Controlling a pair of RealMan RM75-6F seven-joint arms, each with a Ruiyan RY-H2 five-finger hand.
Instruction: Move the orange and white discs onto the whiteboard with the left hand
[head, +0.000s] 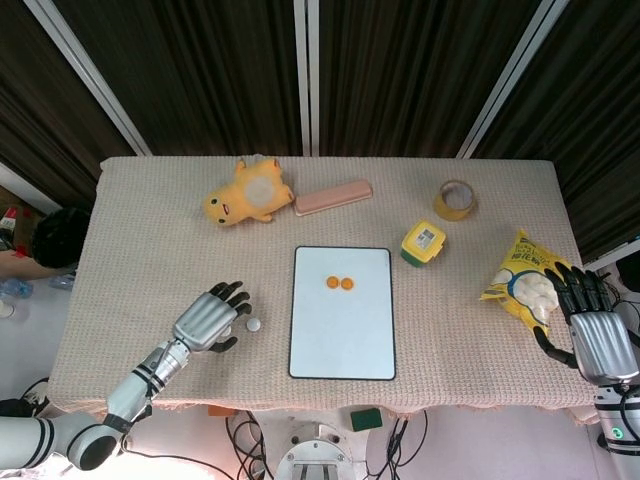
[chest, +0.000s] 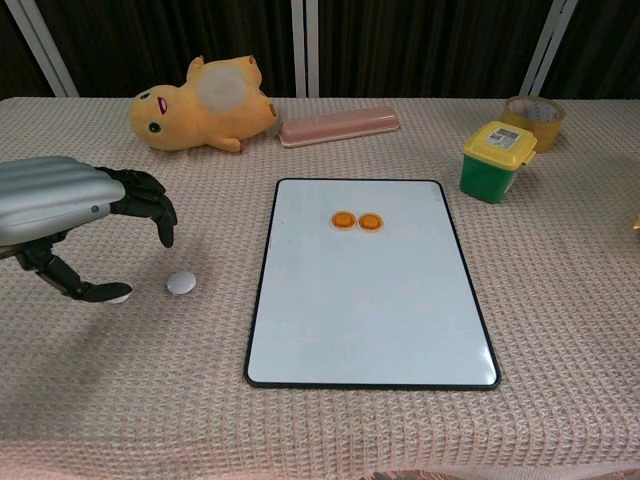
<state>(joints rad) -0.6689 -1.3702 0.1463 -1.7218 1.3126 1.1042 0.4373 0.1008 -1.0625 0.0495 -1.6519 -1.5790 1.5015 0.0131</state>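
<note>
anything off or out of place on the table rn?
Nothing spilled or damaged. The plush animal lies on its side and the snack bag sits at the right edge, near the right robot hand. Two orange discs sit on the whiteboard; a white disc lies on the cloth by the left robot hand.
</note>
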